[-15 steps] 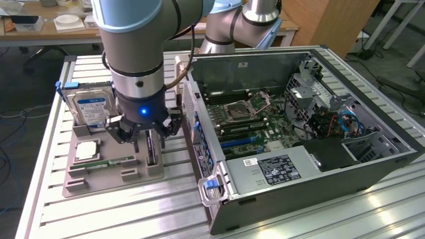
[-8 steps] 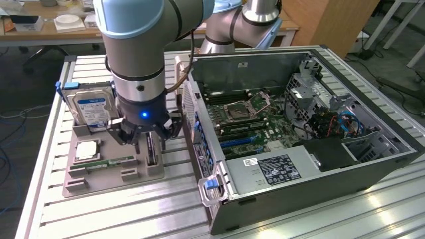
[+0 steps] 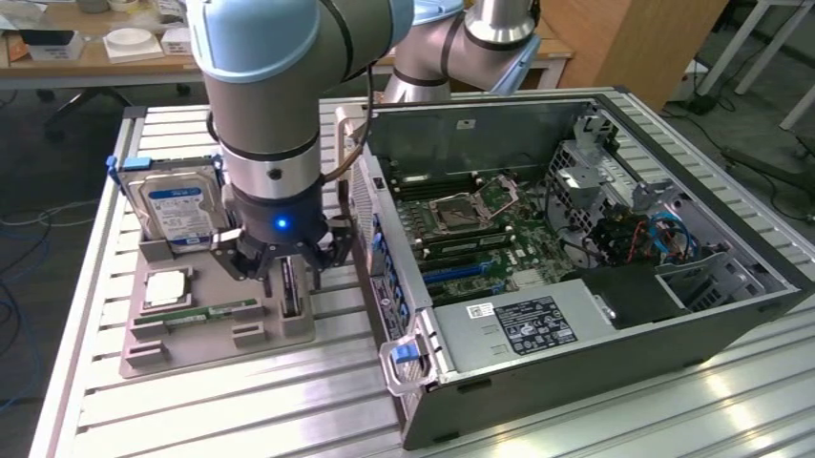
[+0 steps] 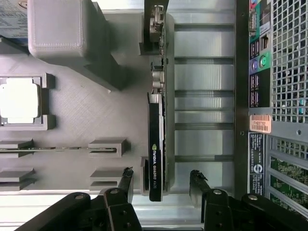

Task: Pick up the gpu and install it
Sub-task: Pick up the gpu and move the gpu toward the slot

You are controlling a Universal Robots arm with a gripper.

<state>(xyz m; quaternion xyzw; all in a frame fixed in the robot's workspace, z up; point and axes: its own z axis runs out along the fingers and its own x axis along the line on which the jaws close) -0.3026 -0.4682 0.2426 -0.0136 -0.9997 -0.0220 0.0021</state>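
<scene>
— Where do we find the thin black GPU card (image 4: 156,144)?
— Standing on edge in the grey plastic holder tray (image 3: 210,349), on the ribbed aluminium table (image 3: 191,410). The black open-sided computer case (image 3: 574,239) stands just beside it.
— And the black two-fingered gripper (image 4: 161,175)?
— Spread wide, one finger on either side of the card, neither touching it. Behind, we make out a wooden desk (image 3: 90,67).

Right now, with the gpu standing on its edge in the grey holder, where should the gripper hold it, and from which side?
I would pinch the gpu across its two flat faces, near the upper edge, coming straight down from above. It stands on edge in the grey holder, so only its upper part is free. The open gripper straddles it, one finger each side.
</scene>
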